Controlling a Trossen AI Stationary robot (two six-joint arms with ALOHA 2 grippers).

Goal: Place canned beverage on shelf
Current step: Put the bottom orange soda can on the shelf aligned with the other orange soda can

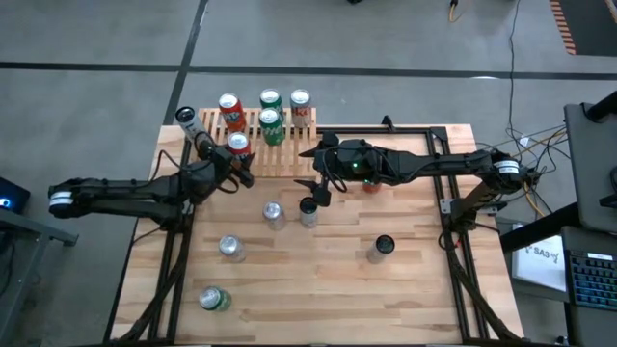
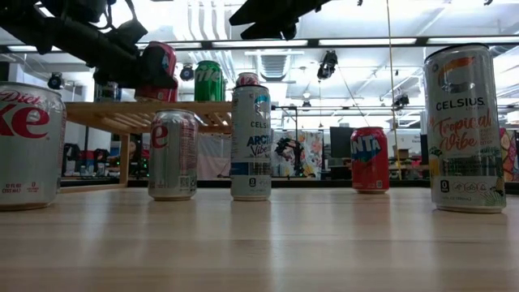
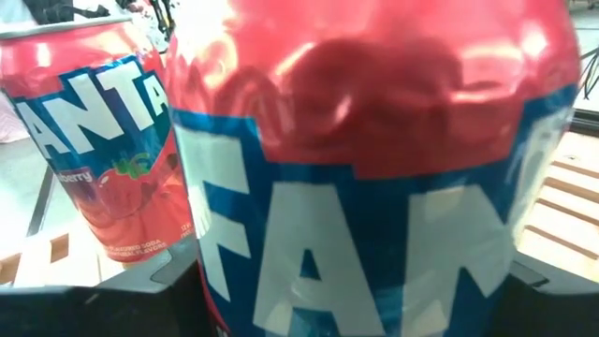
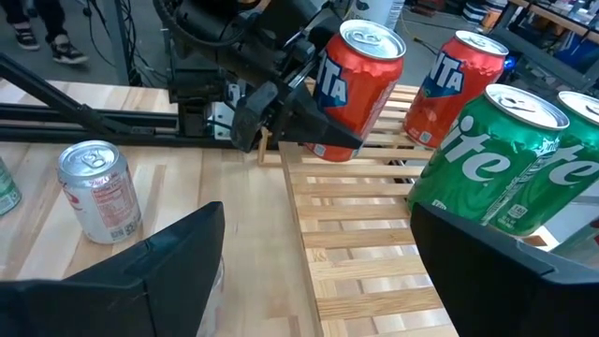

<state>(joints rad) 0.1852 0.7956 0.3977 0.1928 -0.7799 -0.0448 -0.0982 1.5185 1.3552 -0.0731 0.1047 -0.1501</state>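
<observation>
The left gripper [image 1: 234, 162] is clamped on a red Fanta can [image 4: 348, 89], its jaws spread wide around the can's body. It holds the can over the near-left corner of the shelf [image 1: 289, 159]. In the right wrist view the can is about upright, its base at or just above the slats; I cannot tell whether it touches them.

The move turns on setting the can down and letting go. The can's long axis must stay upright over the slats before release. A second Fanta can [image 1: 229, 111] stands just beyond on the shelf's far-left part, so there is little room that way.

The right gripper [image 1: 316, 185] hangs open over the tabletop [image 1: 318, 289], near the shelf's near edge. Loose cans stand nearer.
</observation>
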